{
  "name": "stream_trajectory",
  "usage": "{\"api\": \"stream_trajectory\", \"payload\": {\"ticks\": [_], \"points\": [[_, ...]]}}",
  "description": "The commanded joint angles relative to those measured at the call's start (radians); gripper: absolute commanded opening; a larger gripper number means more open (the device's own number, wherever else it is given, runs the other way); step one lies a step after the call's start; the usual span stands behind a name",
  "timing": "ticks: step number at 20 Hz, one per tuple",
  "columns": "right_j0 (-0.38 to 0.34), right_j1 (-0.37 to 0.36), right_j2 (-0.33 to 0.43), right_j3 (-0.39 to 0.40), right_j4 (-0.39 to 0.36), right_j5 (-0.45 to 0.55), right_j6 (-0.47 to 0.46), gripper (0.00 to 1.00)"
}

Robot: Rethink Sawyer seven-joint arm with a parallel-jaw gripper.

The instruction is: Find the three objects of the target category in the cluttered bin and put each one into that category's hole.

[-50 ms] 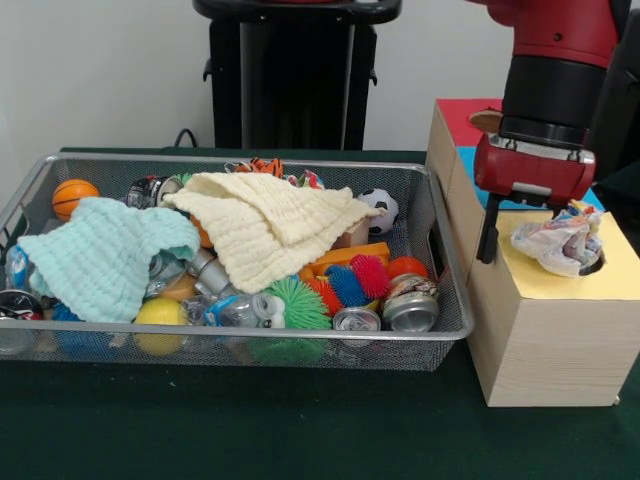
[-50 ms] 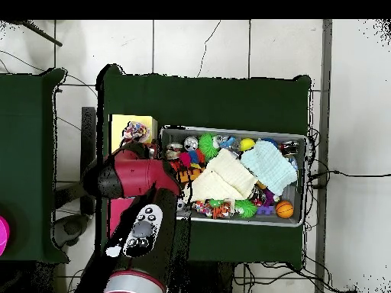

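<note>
Now the pincer (image 1: 522,232) hangs over the wooden box (image 1: 545,330); I cannot tell its state; a crumpled wrapper (image 1: 562,241) sits at the box's hole; wire bin (image 1: 446,262) alongside holds clutter.

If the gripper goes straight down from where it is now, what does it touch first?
Probably the yellow top of the wooden box, just beside the crumpled bag in its hole; the gripper points downward there, though depth is unclear.

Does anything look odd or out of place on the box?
Yes. A crumpled wrapper sits bunched over the hole in the box's yellow section, apparently not dropped through. The gripper hangs beside it.
</note>
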Motion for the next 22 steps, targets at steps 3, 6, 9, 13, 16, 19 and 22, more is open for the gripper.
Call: {"api": "stream_trajectory", "payload": {"ticks": [3, 6, 9, 13, 16, 19, 22], "points": [[-0.026, -0.028, 0.146, 0.052, 0.046, 0.061, 0.148, 1.0], [-0.046, -0.074, 0.161, 0.067, 0.045, 0.108, 0.127, 1.0], [-0.072, -0.099, 0.179, 0.076, 0.04, 0.137, 0.105, 1.0], [-0.1, -0.117, 0.196, 0.067, 0.034, 0.172, 0.086, 1.0], [-0.117, -0.134, 0.205, 0.066, 0.029, 0.194, 0.076, 1.0], [-0.126, -0.15, 0.219, 0.103, 0.017, 0.176, 0.08, 1.0], [-0.13, -0.151, 0.226, 0.117, 0.009, 0.162, 0.085, 1.0]]}}
